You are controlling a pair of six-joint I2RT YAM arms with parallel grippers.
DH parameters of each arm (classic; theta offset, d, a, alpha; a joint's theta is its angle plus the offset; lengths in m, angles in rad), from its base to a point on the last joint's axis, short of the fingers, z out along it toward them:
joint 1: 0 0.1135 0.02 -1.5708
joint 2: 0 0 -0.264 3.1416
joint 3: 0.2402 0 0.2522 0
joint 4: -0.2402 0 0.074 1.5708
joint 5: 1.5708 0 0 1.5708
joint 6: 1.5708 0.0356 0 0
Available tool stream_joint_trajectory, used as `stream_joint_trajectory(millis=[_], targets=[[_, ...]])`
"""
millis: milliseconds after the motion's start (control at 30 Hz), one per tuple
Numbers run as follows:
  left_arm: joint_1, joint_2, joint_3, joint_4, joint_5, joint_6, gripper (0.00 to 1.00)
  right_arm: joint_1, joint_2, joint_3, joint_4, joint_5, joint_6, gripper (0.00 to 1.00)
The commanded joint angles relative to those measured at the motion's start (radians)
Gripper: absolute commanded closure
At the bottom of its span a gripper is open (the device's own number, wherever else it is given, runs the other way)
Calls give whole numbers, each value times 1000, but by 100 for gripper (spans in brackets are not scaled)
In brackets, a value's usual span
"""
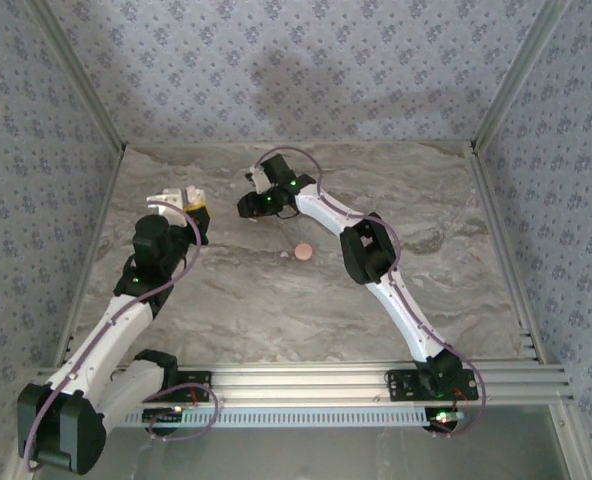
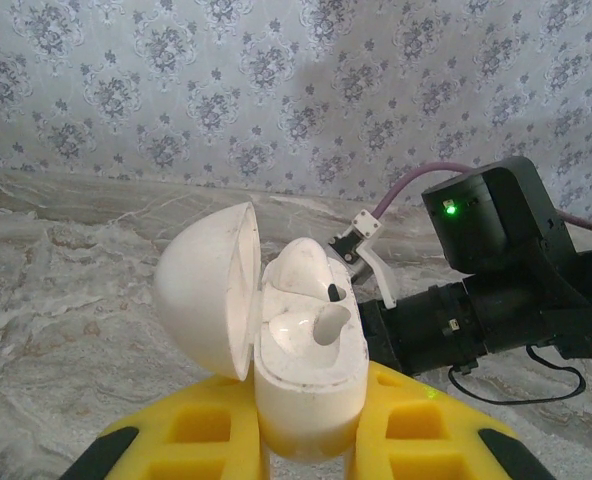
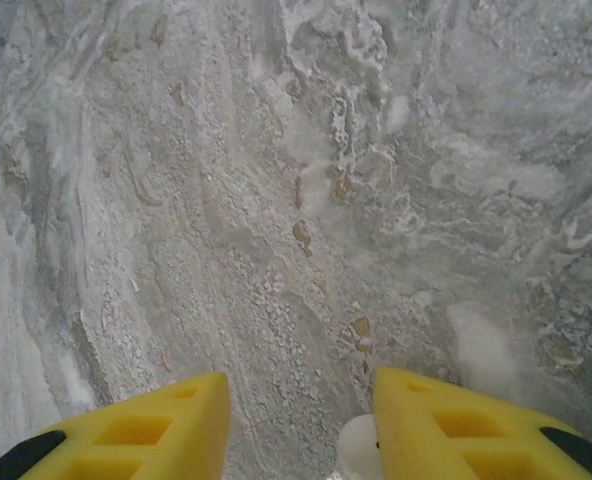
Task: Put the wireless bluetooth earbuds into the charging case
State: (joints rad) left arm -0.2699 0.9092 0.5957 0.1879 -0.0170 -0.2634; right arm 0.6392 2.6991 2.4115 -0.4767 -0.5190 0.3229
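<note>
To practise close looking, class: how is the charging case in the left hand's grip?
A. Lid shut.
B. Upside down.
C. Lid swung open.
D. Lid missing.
C: in the left wrist view the charging case, gripped upright by the left hand, has its lid swung open to one side.

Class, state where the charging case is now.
In the left wrist view the charging case, lid open, is clamped in the left gripper; from above it is left of the round pink puck.
</note>
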Motion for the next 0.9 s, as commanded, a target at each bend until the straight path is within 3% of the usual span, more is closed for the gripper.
stream_joint_trajectory(millis=[0,133,567,733,867], targets=[[6,-20,12,9,-7,4,86,12,12,20,-71,19,-23,59],[6,-26,12,6,-5,3,86,20,-37,-38,-107,42,-51,64],[6,-55,-18,12,-3,-9,86,57,-313,-450,-89,100,-113,68],[6,-62,-28,15,-7,-13,86,67,-374,-472,-157,91,-87,68],[6,-63,-24,4,-17,-11,86,74,-375,-363,-276,187,-63,62]])
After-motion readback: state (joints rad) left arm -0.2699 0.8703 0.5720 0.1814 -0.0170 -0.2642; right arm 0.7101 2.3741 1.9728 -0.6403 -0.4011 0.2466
